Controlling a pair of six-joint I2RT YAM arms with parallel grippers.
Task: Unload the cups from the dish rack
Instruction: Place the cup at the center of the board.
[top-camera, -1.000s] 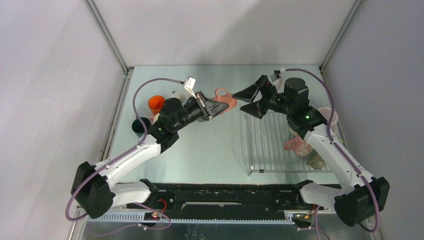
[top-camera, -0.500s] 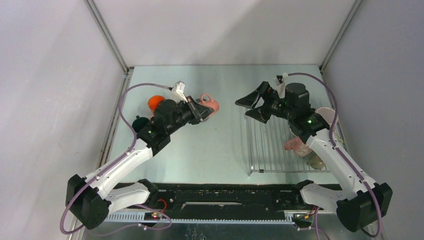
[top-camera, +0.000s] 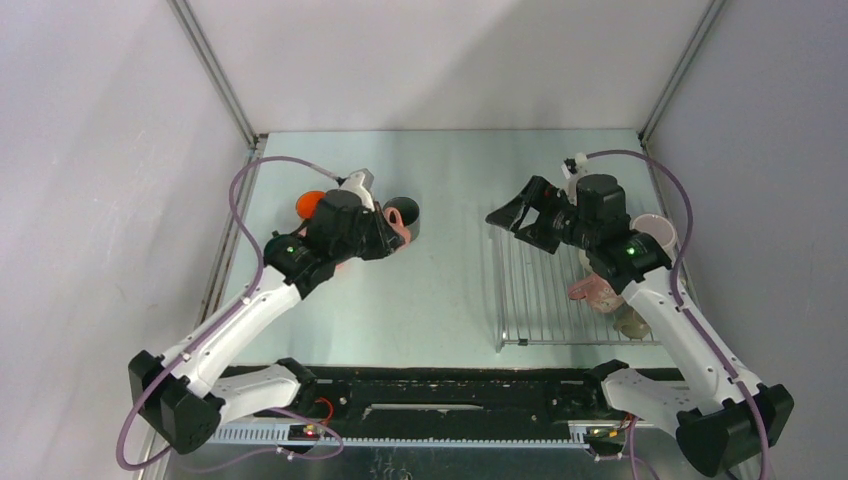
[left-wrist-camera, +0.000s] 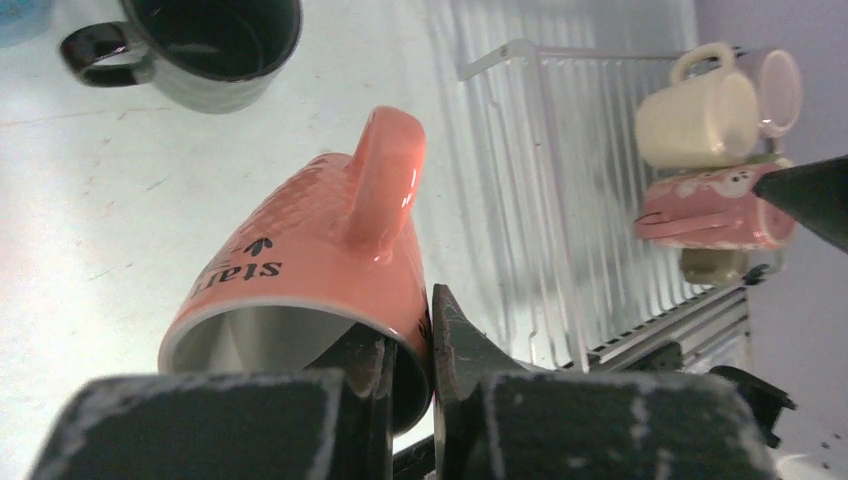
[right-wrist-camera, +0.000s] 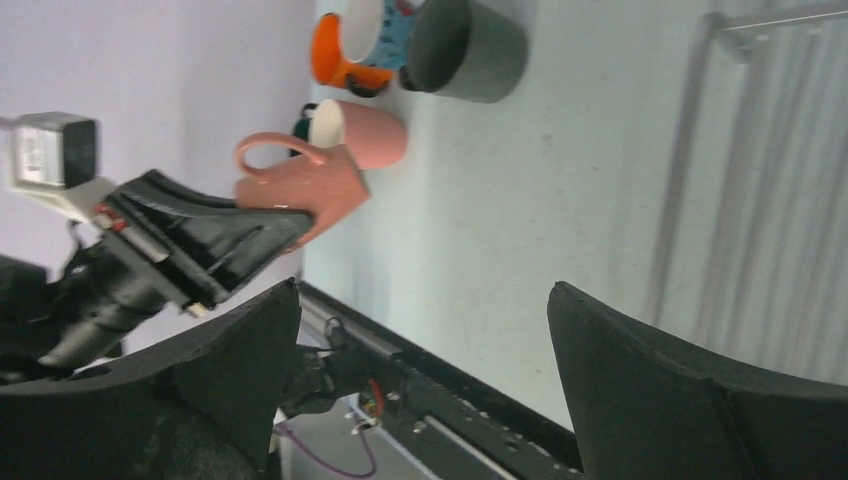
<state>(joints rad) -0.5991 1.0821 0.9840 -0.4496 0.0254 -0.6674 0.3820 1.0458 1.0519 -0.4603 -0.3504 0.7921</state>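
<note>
While it hung left of the dish rack (top-camera: 530, 300), pink mug (left-wrist-camera: 320, 250): rim clamped by left gripper (left-wrist-camera: 432, 330).
Right gripper (right-wrist-camera: 420, 300): gaped empty; rack mugs (top-camera: 597, 292) lay near-right.

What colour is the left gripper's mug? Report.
The mug is salmon pink with dark lettering; left wrist view.

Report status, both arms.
Left gripper shut on salmon mug rim, over table. Right gripper open, empty, by dish rack. Several mugs in rack. Dark mug near left.

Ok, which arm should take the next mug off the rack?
Right. The right gripper hovers open by the dish rack, near the racked mugs; the left gripper is shut on a salmon mug.
</note>
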